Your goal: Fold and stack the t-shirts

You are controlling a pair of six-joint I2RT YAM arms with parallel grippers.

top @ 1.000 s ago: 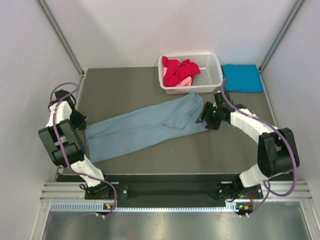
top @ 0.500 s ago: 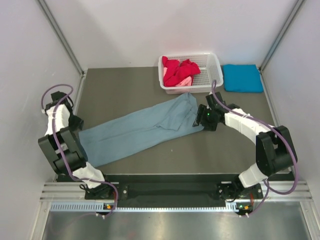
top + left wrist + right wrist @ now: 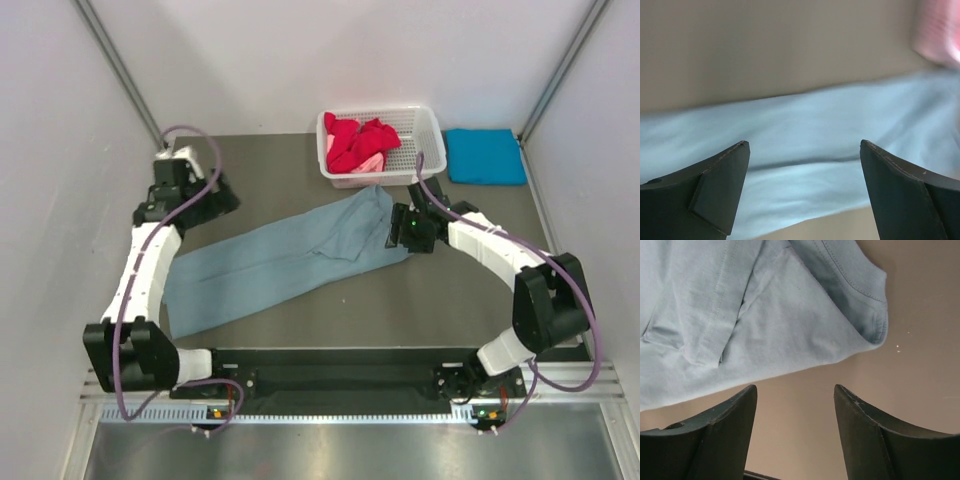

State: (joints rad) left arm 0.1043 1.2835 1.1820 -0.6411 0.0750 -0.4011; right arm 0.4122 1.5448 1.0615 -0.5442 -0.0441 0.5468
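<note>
Between both arms' parted jaws lies nothing.

A robotics lab cell: white panel walls (image 3: 50, 120), aluminium rail (image 3: 350, 400), grey table (image 3: 260, 170).

Top looks down — both wrist views (close) share the grey-blue t-shirt (image 3: 280, 262).

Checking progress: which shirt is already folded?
The turquoise shirt, a neat rectangle; the grey-blue shirt lies stretched out, the red shirts sit bunched in the basket.
</note>
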